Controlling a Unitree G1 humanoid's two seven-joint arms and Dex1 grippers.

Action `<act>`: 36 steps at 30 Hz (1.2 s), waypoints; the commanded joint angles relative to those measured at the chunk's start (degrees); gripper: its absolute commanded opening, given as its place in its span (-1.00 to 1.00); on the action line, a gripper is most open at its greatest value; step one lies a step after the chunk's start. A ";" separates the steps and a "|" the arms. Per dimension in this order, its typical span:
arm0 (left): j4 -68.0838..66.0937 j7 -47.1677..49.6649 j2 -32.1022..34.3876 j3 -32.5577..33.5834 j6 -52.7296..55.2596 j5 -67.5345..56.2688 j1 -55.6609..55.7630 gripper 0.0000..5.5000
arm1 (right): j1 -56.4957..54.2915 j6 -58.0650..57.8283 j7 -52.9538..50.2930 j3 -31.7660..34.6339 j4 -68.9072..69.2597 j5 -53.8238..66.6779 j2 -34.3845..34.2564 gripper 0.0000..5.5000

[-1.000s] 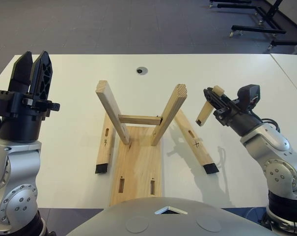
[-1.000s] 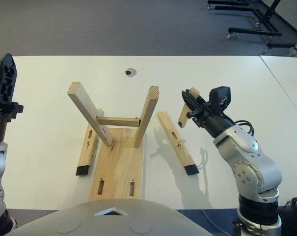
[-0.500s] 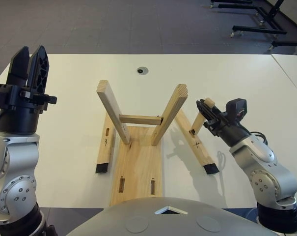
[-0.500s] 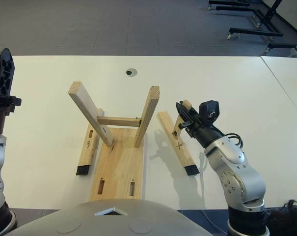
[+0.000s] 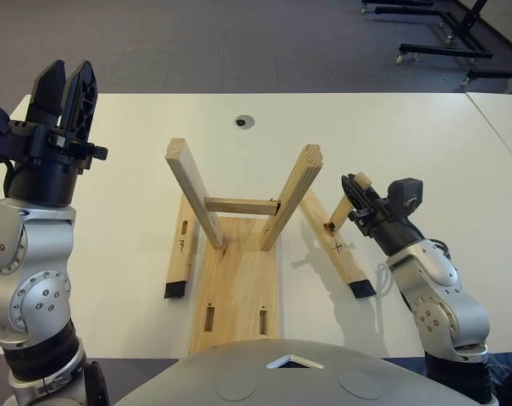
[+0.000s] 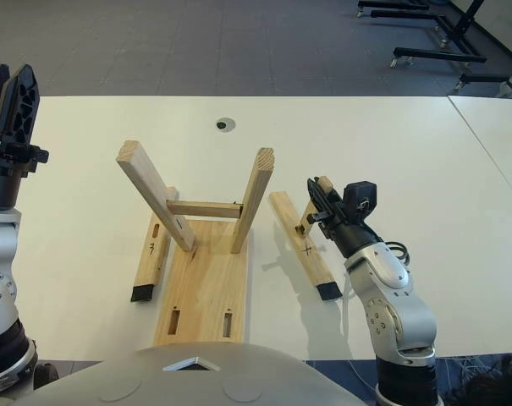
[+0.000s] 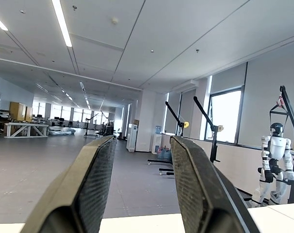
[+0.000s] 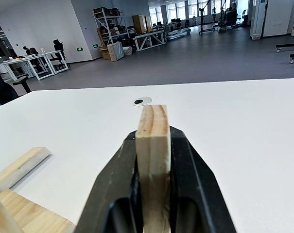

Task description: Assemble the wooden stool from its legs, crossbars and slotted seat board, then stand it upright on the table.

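Overhead, right pincer (image 5: 351, 186) clamps a crossbar (image 5: 344, 208) touching the loose leg (image 5: 344, 257); left pincer (image 5: 68, 74) gapes.

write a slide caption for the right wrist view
Right gripper shut on a wooden crossbar, seen end-on over the white table, with the cable hole beyond.

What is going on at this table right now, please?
A humanoid robot is assembling a wooden stool. Its right end effector grips a short crossbar, lower end at the loose leg right of the seat board, where two joined legs already stand. The left end effector is raised, open and empty.
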State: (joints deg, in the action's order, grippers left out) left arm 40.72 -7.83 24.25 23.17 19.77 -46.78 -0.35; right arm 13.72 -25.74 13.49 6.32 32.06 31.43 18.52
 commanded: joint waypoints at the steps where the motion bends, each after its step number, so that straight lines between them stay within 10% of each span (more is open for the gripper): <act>1: -0.12 -0.15 -0.41 -0.54 -0.55 1.15 0.19 -0.27 | -1.55 0.21 0.53 1.09 -0.53 -0.72 0.38 -0.86; 36: -3.88 -4.36 -0.45 -1.76 -1.57 3.36 1.67 -0.27 | 2.06 -1.75 0.39 -0.31 -1.68 -1.09 -2.40 -0.86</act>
State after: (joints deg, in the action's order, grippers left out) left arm 37.46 -11.81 22.95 21.15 17.64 -42.77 -0.12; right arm 14.36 -27.25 14.15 6.65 31.80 31.93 16.44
